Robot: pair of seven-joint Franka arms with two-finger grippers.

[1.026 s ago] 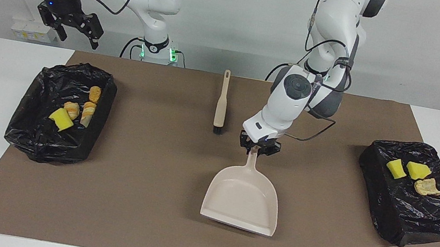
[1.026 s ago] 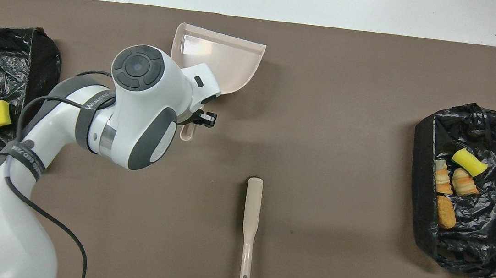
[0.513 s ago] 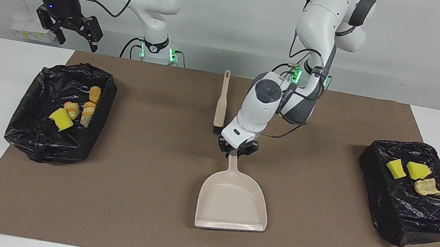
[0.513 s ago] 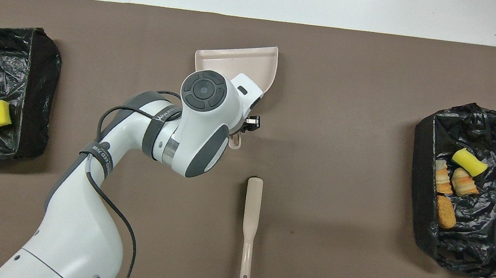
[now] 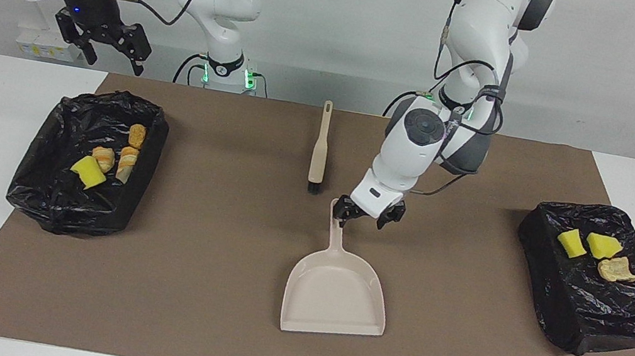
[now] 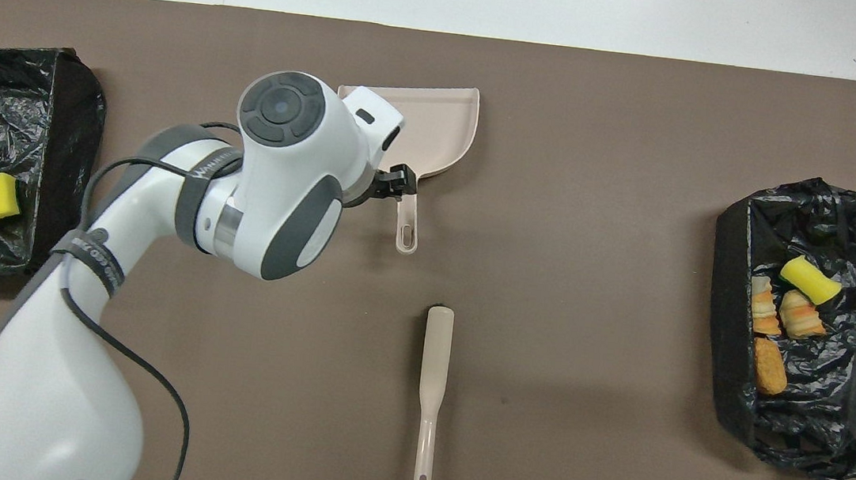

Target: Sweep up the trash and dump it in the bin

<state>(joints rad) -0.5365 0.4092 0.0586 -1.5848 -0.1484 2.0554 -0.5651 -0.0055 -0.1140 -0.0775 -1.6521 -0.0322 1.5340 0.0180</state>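
Note:
The beige dustpan [image 5: 335, 295] [image 6: 440, 126] lies flat on the brown mat, its handle [image 5: 336, 232] pointing toward the robots. My left gripper [image 5: 364, 216] hangs open well above the mat beside the handle's end, holding nothing. The handle lies outside its fingers. The trash sits in two black-lined bins. One yellow sponge chunk [image 5: 88, 172] and three pastry bits [image 5: 130, 155] are in the bin [image 5: 63, 214] at the right arm's end. Two yellow chunks [image 5: 587, 244] and a tan bit [image 5: 616, 270] rest in the bin [image 5: 601, 318] at the left arm's end. My right gripper [image 5: 113, 56] waits open, high over the table's edge by that arm's base.
A beige hand brush [image 5: 319, 153] [image 6: 432, 383] lies on the mat nearer to the robots than the dustpan, bristles toward the pan. The brown mat [image 5: 198, 286] covers most of the white table between the two bins.
My left gripper slid the dustpan toward the right arm's end, then opened, let go of the handle and drew off to its side. The right arm has barely moved.

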